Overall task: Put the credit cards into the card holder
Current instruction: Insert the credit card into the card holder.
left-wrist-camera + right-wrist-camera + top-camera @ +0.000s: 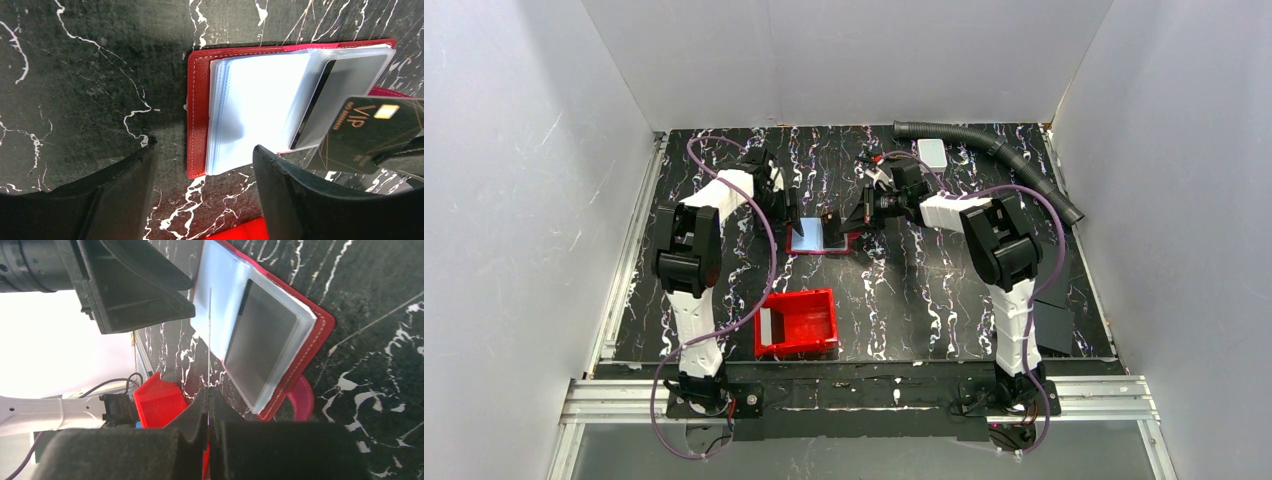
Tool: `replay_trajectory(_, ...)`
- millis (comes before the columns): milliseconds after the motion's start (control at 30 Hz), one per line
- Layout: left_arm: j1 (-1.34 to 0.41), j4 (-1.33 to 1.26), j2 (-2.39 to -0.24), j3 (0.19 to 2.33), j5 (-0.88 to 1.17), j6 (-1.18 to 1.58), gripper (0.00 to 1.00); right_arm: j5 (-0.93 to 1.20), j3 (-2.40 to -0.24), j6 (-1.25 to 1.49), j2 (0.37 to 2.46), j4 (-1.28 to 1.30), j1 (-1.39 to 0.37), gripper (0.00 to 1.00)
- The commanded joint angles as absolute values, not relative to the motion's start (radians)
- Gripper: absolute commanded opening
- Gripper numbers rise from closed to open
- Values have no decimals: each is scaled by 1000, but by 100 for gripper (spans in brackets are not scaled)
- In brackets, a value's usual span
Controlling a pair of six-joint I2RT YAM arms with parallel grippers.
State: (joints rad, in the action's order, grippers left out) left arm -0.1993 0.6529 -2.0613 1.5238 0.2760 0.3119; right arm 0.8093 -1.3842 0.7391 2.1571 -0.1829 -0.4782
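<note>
The card holder lies open on the marbled table, with its red cover and clear sleeves showing. A dark card sits inside one sleeve. My right gripper is shut on a black credit card with gold VIP lettering. That card shows edge-on in the right wrist view and hovers at the holder's sleeve edge. My left gripper is open, its fingers astride the holder's near corner without touching it.
A bright red bin stands near the front, left of centre. At the back lie a white block and a grey ribbed hose. Black flat sheets rest at the right edge.
</note>
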Motion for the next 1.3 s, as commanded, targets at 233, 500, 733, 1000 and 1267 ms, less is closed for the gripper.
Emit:
replay_trajectory(233, -219, 709, -2106, 1549, 174, 310, 58, 831, -1446, 767, 2226, -187, -477, 1)
replay_trajectory(500, -225, 723, -2114, 1559, 170, 310, 50, 793, -1498, 749, 2244, -101, -487, 1)
replay_trajectory(733, -235, 726, -2119, 1562, 170, 313, 47, 779, -1522, 759, 2262, -51, -502, 1)
replay_trajectory(1000, -241, 732, -2118, 1566, 166, 314, 47, 771, -1542, 766, 2279, -10, -512, 1)
replay_trajectory(1267, -245, 738, -2118, 1569, 157, 311, 47, 773, -1539, 776, 2292, -9, -517, 1)
